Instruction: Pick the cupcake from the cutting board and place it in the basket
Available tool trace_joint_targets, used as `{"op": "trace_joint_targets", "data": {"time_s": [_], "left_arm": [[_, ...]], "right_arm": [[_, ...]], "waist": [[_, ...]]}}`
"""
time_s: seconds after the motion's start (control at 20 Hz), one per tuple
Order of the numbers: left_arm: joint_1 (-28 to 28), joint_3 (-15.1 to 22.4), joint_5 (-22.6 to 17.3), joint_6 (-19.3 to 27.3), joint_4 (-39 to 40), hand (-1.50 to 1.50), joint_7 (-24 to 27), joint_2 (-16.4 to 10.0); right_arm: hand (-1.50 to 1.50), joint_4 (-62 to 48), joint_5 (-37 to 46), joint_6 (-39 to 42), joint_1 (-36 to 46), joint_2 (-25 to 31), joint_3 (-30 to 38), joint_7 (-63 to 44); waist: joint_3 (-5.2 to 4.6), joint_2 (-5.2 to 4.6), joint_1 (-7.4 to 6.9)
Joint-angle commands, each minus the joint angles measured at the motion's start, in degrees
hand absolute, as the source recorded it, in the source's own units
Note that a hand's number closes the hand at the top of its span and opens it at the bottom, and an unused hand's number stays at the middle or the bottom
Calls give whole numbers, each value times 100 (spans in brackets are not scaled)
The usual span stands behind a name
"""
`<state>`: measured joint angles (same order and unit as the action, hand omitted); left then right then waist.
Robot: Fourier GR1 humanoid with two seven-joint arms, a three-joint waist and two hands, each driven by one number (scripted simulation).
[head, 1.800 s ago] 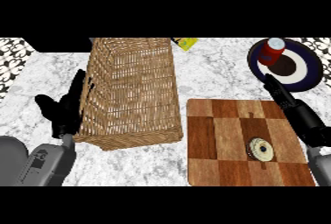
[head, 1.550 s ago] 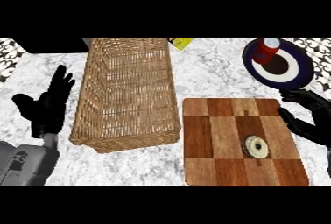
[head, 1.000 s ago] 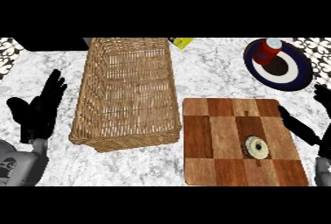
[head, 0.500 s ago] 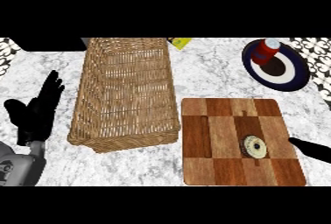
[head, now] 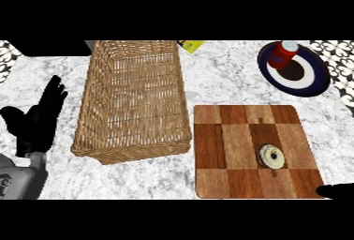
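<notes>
The cupcake (head: 272,156), seen from above as a pale ring with a dark centre, sits on the right half of the chequered wooden cutting board (head: 228,154). The tall wicker basket (head: 135,101) stands just left of the board. My left hand (head: 40,121) rests open, fingers up, at the view's left, beside the basket. Only a black tip of my right hand (head: 336,191) shows at the lower right edge, below and to the right of the cupcake, off the board's corner.
A dark blue plate (head: 304,82) at the back right carries a red can (head: 283,54). A yellow-green item (head: 191,45) lies behind the basket. Marble counter (head: 221,79) stretches between basket, board and plate.
My right hand has drawn back from beside the plate down to the lower right edge, now almost out of view. The left hand shifted slightly left. The cupcake has not moved.
</notes>
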<state>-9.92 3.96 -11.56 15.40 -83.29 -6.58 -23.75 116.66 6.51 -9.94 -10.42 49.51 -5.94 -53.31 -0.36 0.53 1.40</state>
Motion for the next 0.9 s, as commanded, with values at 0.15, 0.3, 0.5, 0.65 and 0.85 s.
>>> {"op": "trace_joint_targets", "data": {"time_s": [0.15, 0.3, 0.5, 0.65, 0.85], "left_arm": [[-57, -106, 76, -264, -88, 0, -94, 52], [136, -127, 156, -136, -411, 0, -366, 104], [-4, -277, 202, -385, -112, 0, -57, 222], [-123, -379, 237, -365, -228, 0, -315, 180], [283, -355, 401, -472, 216, 0, 524, 477]], "right_arm": [[-150, 1325, 423, 13, -88, -416, 20, -1423], [-150, 1543, 578, 43, -537, -603, 394, -1065], [-150, 946, 799, 165, -251, -1223, 264, -638], [-150, 120, 1379, -103, 31, -1763, -254, -98], [-150, -267, 1420, -240, -427, -2082, -149, 905]], "waist": [[32, -43, -109], [35, -32, -86], [35, -48, -117], [37, -52, -157], [37, -53, -129]]}}
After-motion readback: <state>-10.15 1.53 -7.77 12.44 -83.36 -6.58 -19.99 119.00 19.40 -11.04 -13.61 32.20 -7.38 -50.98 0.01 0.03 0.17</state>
